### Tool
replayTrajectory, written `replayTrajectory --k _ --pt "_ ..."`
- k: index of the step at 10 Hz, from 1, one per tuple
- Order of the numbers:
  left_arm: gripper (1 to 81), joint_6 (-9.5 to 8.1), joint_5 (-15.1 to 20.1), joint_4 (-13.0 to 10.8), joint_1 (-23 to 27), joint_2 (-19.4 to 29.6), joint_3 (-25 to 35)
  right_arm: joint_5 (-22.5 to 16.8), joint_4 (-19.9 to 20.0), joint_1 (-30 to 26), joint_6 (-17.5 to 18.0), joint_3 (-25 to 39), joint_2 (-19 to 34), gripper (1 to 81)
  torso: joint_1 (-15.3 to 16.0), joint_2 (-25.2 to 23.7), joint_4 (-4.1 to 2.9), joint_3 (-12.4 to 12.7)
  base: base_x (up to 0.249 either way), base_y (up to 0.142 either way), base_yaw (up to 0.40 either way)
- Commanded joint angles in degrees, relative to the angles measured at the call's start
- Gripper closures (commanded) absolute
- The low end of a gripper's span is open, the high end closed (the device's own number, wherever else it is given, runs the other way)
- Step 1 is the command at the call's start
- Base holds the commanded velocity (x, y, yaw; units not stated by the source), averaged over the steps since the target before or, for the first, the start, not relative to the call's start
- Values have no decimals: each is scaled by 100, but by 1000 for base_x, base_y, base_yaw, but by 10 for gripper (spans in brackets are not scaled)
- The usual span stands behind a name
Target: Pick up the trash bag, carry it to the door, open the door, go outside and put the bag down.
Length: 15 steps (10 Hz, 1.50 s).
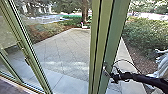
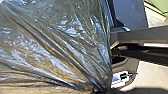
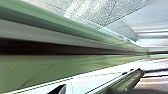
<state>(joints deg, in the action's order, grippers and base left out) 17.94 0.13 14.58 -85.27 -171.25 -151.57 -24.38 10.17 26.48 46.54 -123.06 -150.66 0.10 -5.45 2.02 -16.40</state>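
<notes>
In the head view my right gripper (image 1: 109,73) is at the edge of the door's green upright (image 1: 113,45), its dark arm reaching in from the right. The right wrist view has the green door frame (image 3: 62,67) running close past the camera. The trash bag (image 2: 57,45), shiny and translucent, hangs large before the left wrist camera. Its folds draw together at my left gripper (image 2: 99,89), which is shut on it. How far the door stands open I cannot tell.
Another green-framed glass panel (image 1: 27,60) with a handle stands at the left. Beyond the glass lies a paved yard (image 1: 62,50), edged by planting beds and bushes (image 1: 147,35). A tree trunk (image 1: 85,11) rises at the far end.
</notes>
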Motion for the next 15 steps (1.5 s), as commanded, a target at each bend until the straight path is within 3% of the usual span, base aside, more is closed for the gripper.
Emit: replayTrajectory --k 1,5,10,13,15 --pt "811 25 444 36 129 3 22 -814 -77 -305 399 -235 94 10 0 0 0 0 92 0 0" --pt "811 25 435 45 120 12 22 -814 -6 -428 399 -24 473 10 13 13 -2 -9 92 0 0" --pt "811 25 435 36 103 3 22 -840 47 -717 347 511 1316 10 33 28 -4 -20 55 0 0" --pt "811 25 435 -7 67 11 22 -866 -110 -1042 311 1179 2140 10 46 41 -13 -31 0 0 0" --pt "811 42 435 -17 67 3 22 -928 -454 -1403 320 1304 2451 10 50 48 -17 -36 0 0 0"
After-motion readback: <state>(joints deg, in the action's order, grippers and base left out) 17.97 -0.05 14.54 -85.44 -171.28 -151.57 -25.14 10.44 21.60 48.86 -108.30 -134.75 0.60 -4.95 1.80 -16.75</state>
